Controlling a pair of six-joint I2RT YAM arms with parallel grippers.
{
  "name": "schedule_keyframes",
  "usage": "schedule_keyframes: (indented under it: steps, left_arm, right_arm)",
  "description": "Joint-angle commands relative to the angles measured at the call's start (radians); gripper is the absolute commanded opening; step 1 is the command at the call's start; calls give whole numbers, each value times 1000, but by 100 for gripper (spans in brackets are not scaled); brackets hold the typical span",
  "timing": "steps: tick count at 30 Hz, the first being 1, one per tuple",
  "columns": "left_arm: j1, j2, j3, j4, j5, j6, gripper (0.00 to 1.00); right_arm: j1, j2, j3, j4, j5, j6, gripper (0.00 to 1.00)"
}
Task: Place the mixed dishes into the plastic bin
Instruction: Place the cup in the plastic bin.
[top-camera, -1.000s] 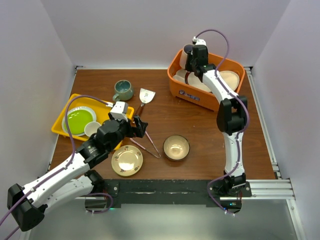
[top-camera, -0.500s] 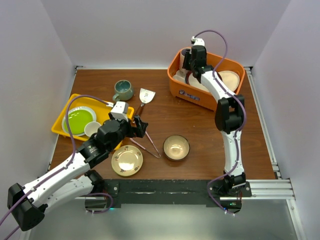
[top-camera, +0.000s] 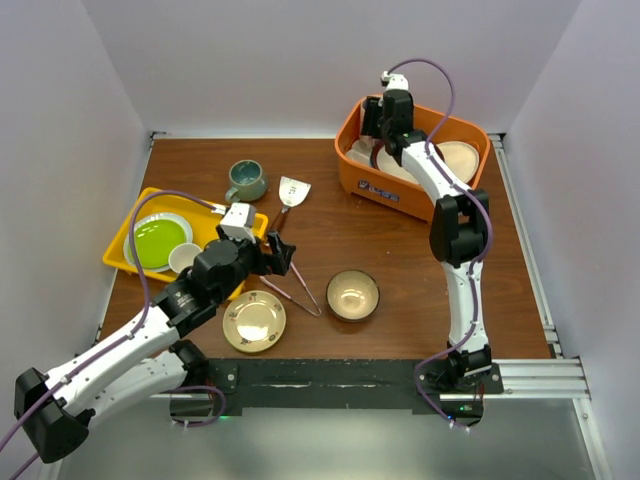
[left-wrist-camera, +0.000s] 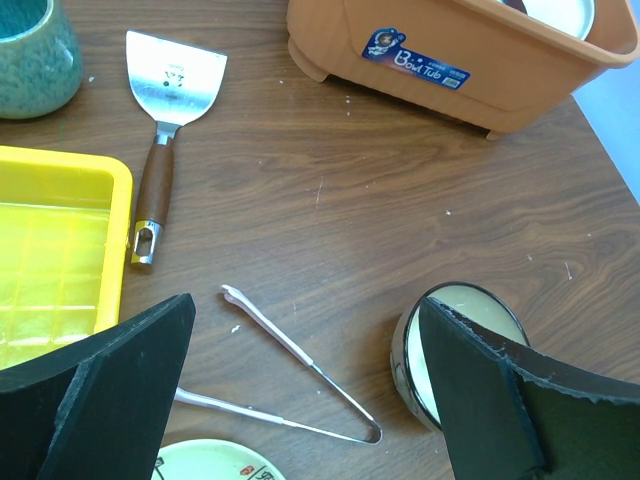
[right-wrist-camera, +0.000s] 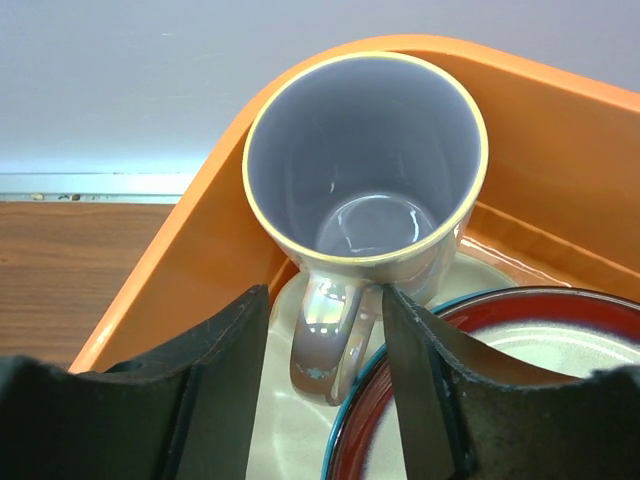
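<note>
Your right gripper (right-wrist-camera: 328, 305) sat at the far left corner of the plastic bin (right-wrist-camera: 560, 90), its fingers (right-wrist-camera: 230, 360) set either side of the handle of the lavender mug (right-wrist-camera: 365, 160). The mug stood upright inside the bin, on a pale plate and just beside a brown-rimmed dish (right-wrist-camera: 420, 380). One finger looked to touch the handle and a thin gap showed at the other, so you could not tell from the wrist view whether it was gripping.

Your left gripper (left-wrist-camera: 305, 310) was spread wide with nothing between the fingers, held above the table over the thin pink tongs (left-wrist-camera: 300, 355). The bronze bowl (left-wrist-camera: 470, 305) stood just beside its right finger. The metal spatula (left-wrist-camera: 175, 80) lay beyond, between the teal mug (left-wrist-camera: 30, 50) and the bin. On the yellow tray (left-wrist-camera: 60, 250) lay the lime-green plate (top-camera: 160, 240), and the cream plate (top-camera: 254, 321) rested on the table near the arm.
</note>
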Motion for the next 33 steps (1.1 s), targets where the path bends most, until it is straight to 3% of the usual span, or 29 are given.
schedule_keyframes:
  steps: [1,7,18,33]
  left_arm:
    - [7,-25,-1,36,-2,6,100]
    - [7,-36,1,30,17,6,100]
    - [7,-70,4,13,81,-3,100]
    - [7,-77,5,4,221,-28,100]
  right_arm:
    - [-8,-90,25,67,-12,-29,57]
    - [-10,-148,-2,61,-30,-50,66]
    - [-8,-286,-108,27,-122,-101,69]
    - [-22,-648,-415,-109,-583,-363,75]
